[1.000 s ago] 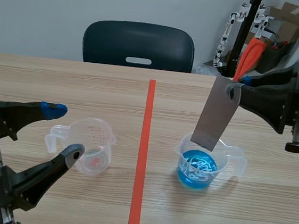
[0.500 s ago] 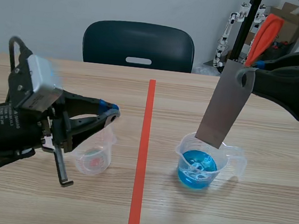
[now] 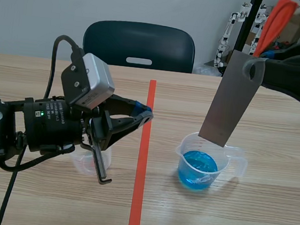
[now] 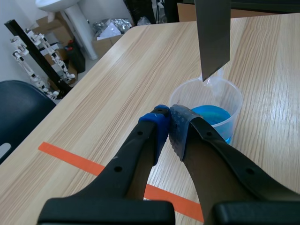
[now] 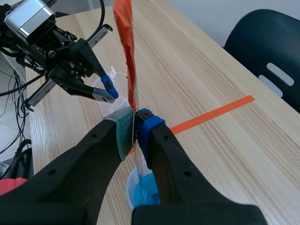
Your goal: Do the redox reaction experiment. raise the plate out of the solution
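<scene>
Scene view showed the grey plate (image 3: 232, 99) hanging tilted at the right of the frame, its top clamped in the right gripper (image 3: 259, 67), which entered from the right edge. An orange strip (image 3: 272, 23) rose from the plate's top toward the upper right corner. The plate's lower edge stood over the clear beaker (image 3: 231, 158) at lower right, clear of the blue solution (image 3: 199, 168) inside it. At centre left, the left gripper (image 3: 142, 113) pointed toward the orange-red tape line (image 3: 139, 197), its jaws pressed together on nothing. A second clear beaker (image 3: 83, 162) sat partly hidden behind that arm.

Left wrist view had the pads (image 4: 180, 126) meeting, with the beaker (image 4: 234, 122) just ahead and the plate (image 4: 213, 33) hanging above its rim.

Right wrist view showed the right gripper (image 5: 136, 123) clenched on the plate's thin edge (image 5: 138, 161).
</scene>
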